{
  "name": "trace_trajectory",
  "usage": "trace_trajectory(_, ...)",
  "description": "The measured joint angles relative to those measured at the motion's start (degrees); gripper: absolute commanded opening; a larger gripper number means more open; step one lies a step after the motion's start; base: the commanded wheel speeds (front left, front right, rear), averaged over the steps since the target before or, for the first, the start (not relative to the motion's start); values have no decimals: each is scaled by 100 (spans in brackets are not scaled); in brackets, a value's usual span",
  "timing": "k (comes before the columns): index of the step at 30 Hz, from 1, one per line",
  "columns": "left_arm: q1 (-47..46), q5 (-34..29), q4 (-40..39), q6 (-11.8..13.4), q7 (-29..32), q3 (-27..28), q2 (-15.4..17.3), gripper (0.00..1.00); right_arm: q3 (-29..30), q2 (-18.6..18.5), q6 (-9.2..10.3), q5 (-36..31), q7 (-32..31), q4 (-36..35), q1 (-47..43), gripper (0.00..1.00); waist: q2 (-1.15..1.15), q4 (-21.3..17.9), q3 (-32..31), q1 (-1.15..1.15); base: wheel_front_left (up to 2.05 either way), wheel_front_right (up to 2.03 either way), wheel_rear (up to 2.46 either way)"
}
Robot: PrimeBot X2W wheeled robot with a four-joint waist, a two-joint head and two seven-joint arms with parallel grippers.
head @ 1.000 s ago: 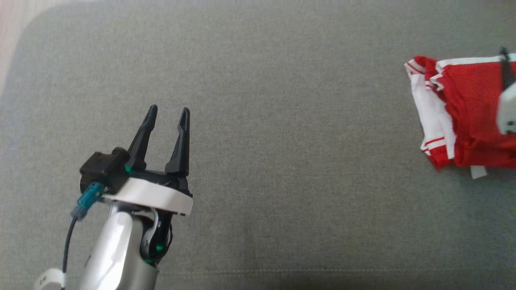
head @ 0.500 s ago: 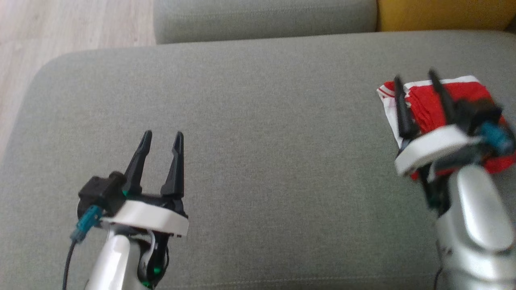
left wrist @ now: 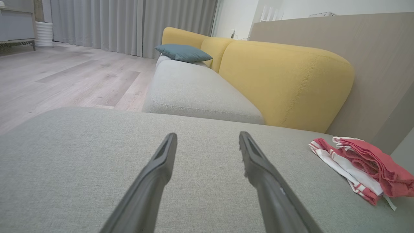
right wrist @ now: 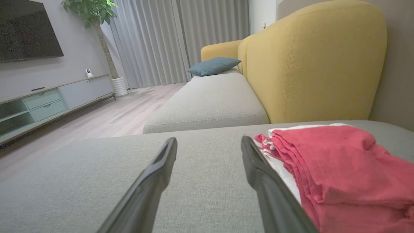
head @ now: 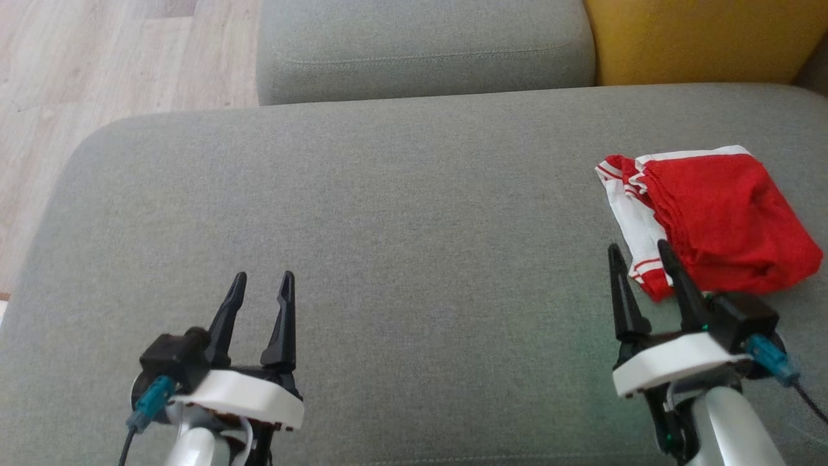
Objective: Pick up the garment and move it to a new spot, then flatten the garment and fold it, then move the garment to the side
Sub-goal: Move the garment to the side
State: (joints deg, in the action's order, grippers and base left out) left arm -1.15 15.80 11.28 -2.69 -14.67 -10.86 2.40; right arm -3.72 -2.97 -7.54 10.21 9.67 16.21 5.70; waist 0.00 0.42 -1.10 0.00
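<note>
Left gripper and right gripper both spread; one garment.

The grey cushion lies open across its middle, the red garment heaped at its right end.

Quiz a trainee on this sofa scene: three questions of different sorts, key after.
1. True or false: the right gripper is shut on the folded red-and-white fabric garment.
2. The garment lies on: A) pale wooden floor; B) grey fabric sofa seat; C) yellow sofa backrest.
3. Fill in: the left gripper stands ____, holding nothing.
Key: 1 false; 2 B; 3 open.
</note>
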Motion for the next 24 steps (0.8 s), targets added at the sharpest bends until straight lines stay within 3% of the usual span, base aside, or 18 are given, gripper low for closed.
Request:
trace_trajectory(11,-1,-158,-56,171,0,43,1,100,-135,11,0,46,172,10,-55,100,0,-81,10,0,0,0,0)
trace_trajectory(24,153,-160,-250,140,0,226,1,100,-129,12,0,149,256,101,-54,100,0,-170,-38,0,0,0,0)
